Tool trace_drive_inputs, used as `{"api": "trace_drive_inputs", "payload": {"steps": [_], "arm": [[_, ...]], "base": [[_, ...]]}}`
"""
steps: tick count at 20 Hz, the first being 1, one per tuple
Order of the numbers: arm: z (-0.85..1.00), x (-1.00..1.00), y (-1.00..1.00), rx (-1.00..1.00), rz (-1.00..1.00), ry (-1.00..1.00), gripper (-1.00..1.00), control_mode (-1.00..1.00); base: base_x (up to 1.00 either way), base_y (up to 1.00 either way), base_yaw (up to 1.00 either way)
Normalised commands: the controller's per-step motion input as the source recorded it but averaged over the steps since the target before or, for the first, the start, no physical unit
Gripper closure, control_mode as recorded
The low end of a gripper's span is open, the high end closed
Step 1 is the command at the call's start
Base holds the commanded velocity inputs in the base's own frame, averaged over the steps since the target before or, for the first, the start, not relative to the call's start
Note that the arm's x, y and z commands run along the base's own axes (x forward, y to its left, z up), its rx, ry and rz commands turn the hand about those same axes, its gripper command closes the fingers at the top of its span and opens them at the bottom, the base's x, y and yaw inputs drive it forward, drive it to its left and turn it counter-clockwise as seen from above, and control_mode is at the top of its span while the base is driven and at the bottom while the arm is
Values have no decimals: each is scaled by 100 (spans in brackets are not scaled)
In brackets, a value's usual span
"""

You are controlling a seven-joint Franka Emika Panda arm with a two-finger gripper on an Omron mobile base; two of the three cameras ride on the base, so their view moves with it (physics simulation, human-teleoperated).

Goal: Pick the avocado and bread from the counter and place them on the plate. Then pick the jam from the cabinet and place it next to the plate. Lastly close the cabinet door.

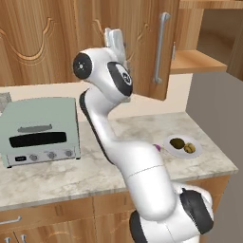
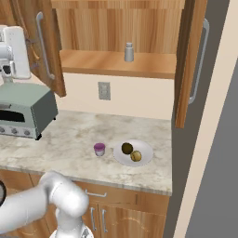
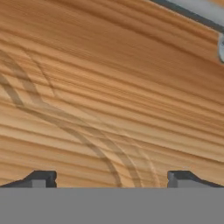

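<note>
Kitchen counter: avocado and bread lay on the plate, jam just beside it. Cabinet door: stood ajar, rigid, hinged, likely light to swing; I judged its flat face best pushed, the bar handle an alternative. My gripper: jaws spread wide, empty, close against that door.

The open cabinet door juts out over the counter, blocking the way between toaster oven and shelf. Counter between oven and jam lies free; a shaker bottle stands on the shelf.
</note>
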Motion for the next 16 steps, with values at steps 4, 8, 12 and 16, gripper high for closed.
{"api": "trace_drive_inputs", "payload": {"steps": [4,8,12,16], "arm": [[-35,100,-35,4,50,-2,-100,-100],[-21,100,-37,7,50,-2,-100,-100],[-28,100,-35,7,49,0,-100,-100],[-7,93,-18,5,41,0,-100,-100]], "base": [[0,0,0],[0,0,0],[0,0,0],[0,0,0]]}}
